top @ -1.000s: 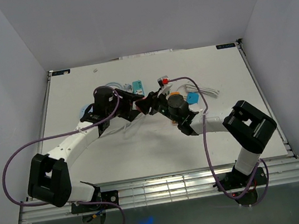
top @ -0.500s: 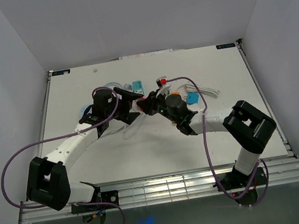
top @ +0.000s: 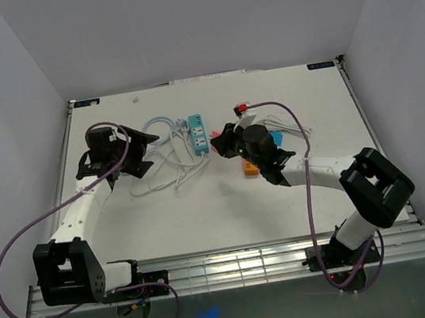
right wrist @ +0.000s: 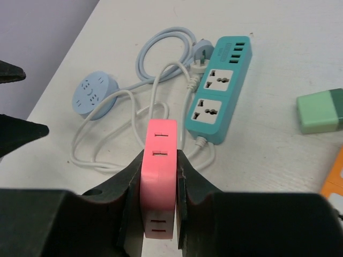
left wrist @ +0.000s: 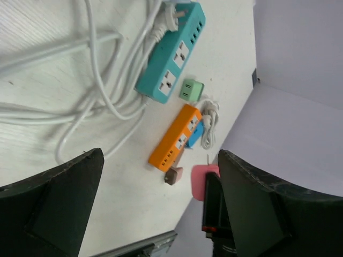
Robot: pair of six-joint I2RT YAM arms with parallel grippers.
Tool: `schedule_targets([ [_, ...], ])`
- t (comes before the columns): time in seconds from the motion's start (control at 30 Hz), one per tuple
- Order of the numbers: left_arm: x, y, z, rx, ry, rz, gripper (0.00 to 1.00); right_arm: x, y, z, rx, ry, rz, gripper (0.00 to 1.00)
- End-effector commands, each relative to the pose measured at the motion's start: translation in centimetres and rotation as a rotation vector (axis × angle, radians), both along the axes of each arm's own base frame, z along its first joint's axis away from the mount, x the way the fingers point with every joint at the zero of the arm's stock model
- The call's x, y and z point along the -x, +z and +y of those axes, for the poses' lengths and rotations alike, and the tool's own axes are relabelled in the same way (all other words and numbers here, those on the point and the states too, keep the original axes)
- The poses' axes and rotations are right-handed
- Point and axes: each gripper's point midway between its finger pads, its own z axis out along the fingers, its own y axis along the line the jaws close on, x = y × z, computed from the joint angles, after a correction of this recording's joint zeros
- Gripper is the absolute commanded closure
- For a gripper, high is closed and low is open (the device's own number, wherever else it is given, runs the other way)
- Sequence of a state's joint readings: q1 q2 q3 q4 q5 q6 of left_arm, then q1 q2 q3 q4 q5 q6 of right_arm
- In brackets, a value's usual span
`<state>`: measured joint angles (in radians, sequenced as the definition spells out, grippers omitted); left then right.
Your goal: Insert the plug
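My right gripper [right wrist: 159, 155] is shut on a pink adapter [right wrist: 159, 176] and holds it above the table; in the top view the gripper [top: 220, 140] is just right of the teal power strip [top: 199, 133]. The strip [right wrist: 220, 101] has two free sockets. A pale plug [right wrist: 202, 52] on a white cable [right wrist: 155, 107] lies loose beside the strip's far end. My left gripper [top: 146, 151] is open and empty, over at the left of the cable tangle; its wrist view [left wrist: 161, 154] shows the strip [left wrist: 174, 53] and the pink adapter [left wrist: 198, 182].
An orange power strip [top: 250, 168] lies below my right gripper, with a brown plug [left wrist: 173, 175] at its end. A green adapter [right wrist: 320, 111] sits right of the teal strip. A round blue socket [right wrist: 92, 95] lies at the left among cable loops.
Both grippers were together at the table's middle. My left arm has swung away to the left and is open. My right gripper has drawn slightly right, now holding the pink adapter.
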<state>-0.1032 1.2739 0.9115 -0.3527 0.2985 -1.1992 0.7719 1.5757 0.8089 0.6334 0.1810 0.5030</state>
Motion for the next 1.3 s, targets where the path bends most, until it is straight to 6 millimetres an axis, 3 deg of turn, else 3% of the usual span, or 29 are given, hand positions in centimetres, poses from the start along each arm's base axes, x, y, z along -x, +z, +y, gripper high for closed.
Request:
schedule_targets([
  [0.0,-1.2,1.1,2.9,-0.167,-0.013,-0.055,0.02,0.0,1.8,-1.5,0.035,-0.012,-0.026,0.92],
  [0.1,-2.7,0.0,6.1,-0.274,0.041,-0.028,0.02,0.0,1.9,-2.2,0.09,-0.012,0.003,0.92],
  [0.13,-3.2,-0.3,8.4,-0.301,0.085,-0.016,0.02,0.1,1.9,-2.4,0.105,-0.012,0.013,0.92],
  [0.3,-5.7,-2.7,14.2,-0.307,0.195,0.05,0.02,0.6,3.2,-2.7,0.151,0.018,0.068,0.92],
  [0.4,-7.4,-5.0,16.5,-0.356,0.201,0.112,0.02,0.9,4.1,-2.7,0.167,0.044,0.062,0.92],
  [0.43,-8.0,-6.6,17.0,-0.37,0.198,0.142,0.02,1.0,4.2,-2.8,0.169,0.046,0.06,0.92],
  [0.5,-9.4,-6.9,17.8,-0.387,0.206,0.131,0.02,1.2,4.6,-3.0,0.172,0.052,0.045,0.92],
  [0.67,-11.6,-10.4,18.7,-0.391,0.19,0.157,0.02,1.7,4.6,-3.4,0.18,0.059,0.046,0.92],
  [0.9,-12.5,-14.8,18.3,-0.366,0.115,0.246,0.02,2.1,4.6,-4.3,0.216,0.05,0.055,0.92],
  [1.07,-11.5,-15.2,16.9,-0.367,0.079,0.248,0.03,2.5,4.9,-4.3,0.225,0.067,0.07,0.92],
  [1.27,-9.1,-15.2,12.5,-0.401,-0.032,0.24,0.03,3.5,4.5,-3.9,0.24,0.123,0.112,0.92],
])
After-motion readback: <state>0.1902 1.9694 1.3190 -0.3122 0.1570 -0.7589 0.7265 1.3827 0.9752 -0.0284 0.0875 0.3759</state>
